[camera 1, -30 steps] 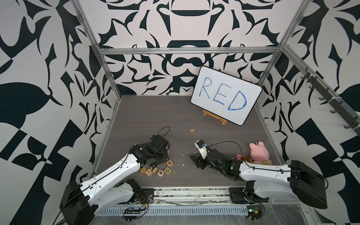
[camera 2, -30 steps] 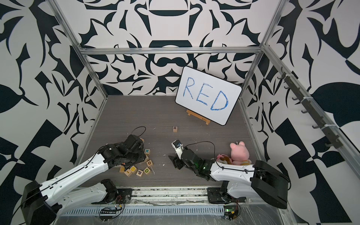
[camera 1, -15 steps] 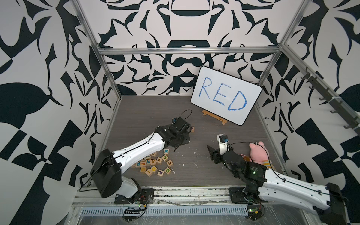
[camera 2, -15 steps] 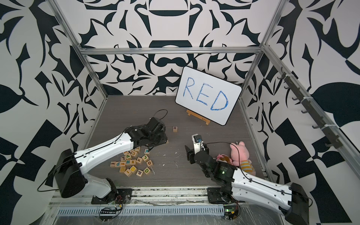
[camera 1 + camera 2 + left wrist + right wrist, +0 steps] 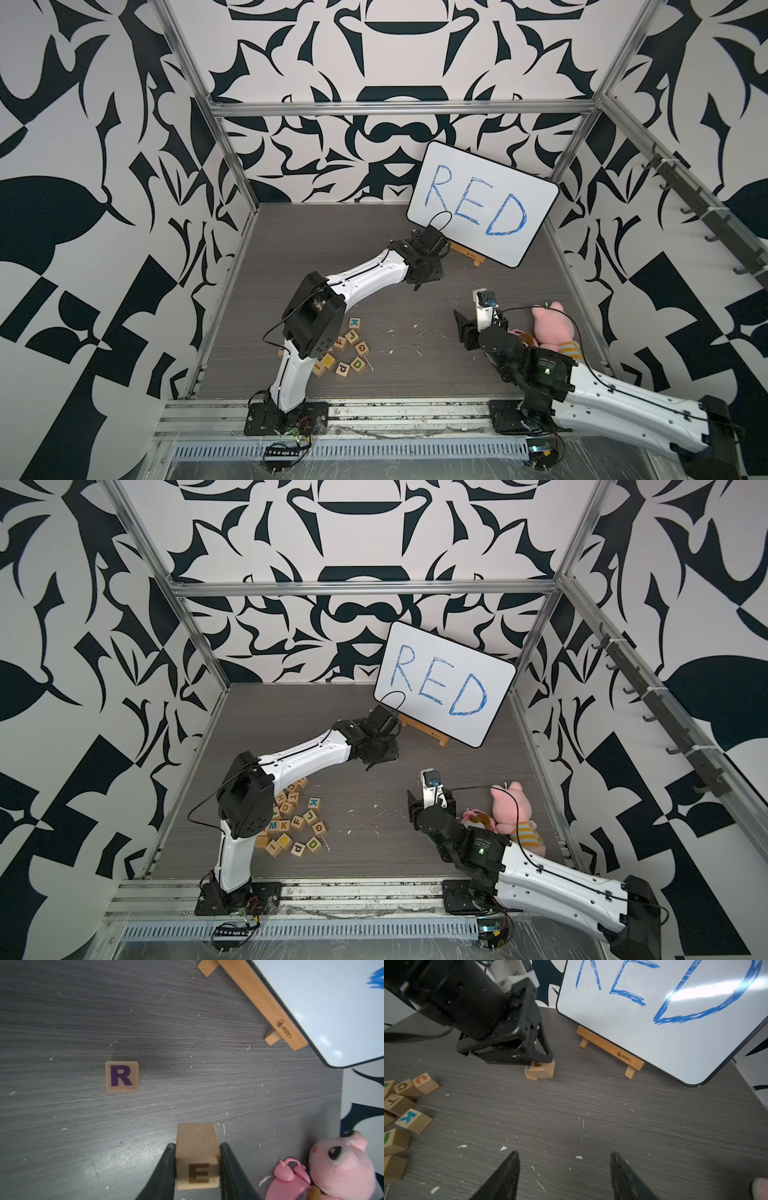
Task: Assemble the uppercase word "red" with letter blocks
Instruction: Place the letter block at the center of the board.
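Left gripper (image 5: pixel 197 1145): pinching E block (image 5: pixel 197 1169); letter plain in left wrist view, hidden in both top views.
R block (image 5: pixel 122 1076): flat on table (image 5: pixel 62 1022), apart from E block, near easel (image 5: pixel 259 1001).
Right gripper (image 5: pixel 564 1154): spread, holding nothing.
D block (image 5: pixel 313 844): among loose blocks (image 5: pixel 291 812).

Overhead stereo pair, close wrist views

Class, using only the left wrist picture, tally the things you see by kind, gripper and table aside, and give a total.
Letter blocks: 2, the R block and the E block
Whiteboard: 1
Wooden stand: 1
Pink toys: 2, the plush and the small pink toy
Total: 6
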Robot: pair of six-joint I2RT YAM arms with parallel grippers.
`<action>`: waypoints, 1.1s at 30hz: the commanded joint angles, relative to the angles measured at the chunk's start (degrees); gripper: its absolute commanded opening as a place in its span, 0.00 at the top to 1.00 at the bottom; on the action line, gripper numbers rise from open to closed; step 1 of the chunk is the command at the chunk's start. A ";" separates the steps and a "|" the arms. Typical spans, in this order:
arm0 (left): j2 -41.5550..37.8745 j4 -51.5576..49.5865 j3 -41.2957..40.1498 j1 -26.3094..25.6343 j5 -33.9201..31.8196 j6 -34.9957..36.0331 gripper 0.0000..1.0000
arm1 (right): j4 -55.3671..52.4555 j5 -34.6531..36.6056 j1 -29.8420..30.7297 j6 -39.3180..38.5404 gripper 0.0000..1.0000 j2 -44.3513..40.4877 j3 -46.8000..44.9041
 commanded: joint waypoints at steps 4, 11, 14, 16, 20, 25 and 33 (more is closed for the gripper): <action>8.41 -8.97 11.64 0.14 -2.13 4.27 0.66 | 9.23 -0.69 0.11 -3.37 0.32 -0.74 -4.26; 13.77 -14.05 17.66 1.70 -2.29 4.71 0.67 | 11.44 -1.74 0.11 -3.92 0.32 0.19 -6.17; 14.56 -14.11 17.96 2.18 -2.52 4.45 0.66 | 12.72 -1.86 0.11 -3.71 0.32 0.42 -7.07; 15.12 -14.66 18.63 2.35 -2.95 4.46 0.66 | 13.28 -2.08 0.04 -3.48 0.32 0.59 -7.38; 16.85 -16.27 20.44 2.69 -3.50 4.54 0.67 | 13.83 -2.13 0.11 -3.48 0.33 1.28 -7.42; 18.41 -17.02 22.37 2.80 -4.31 4.68 0.66 | 14.36 -2.80 0.06 -3.41 0.33 2.24 -7.43; 20.49 -17.53 25.02 3.13 -4.55 5.28 0.66 | 14.71 -2.79 0.11 -3.56 0.33 2.03 -7.59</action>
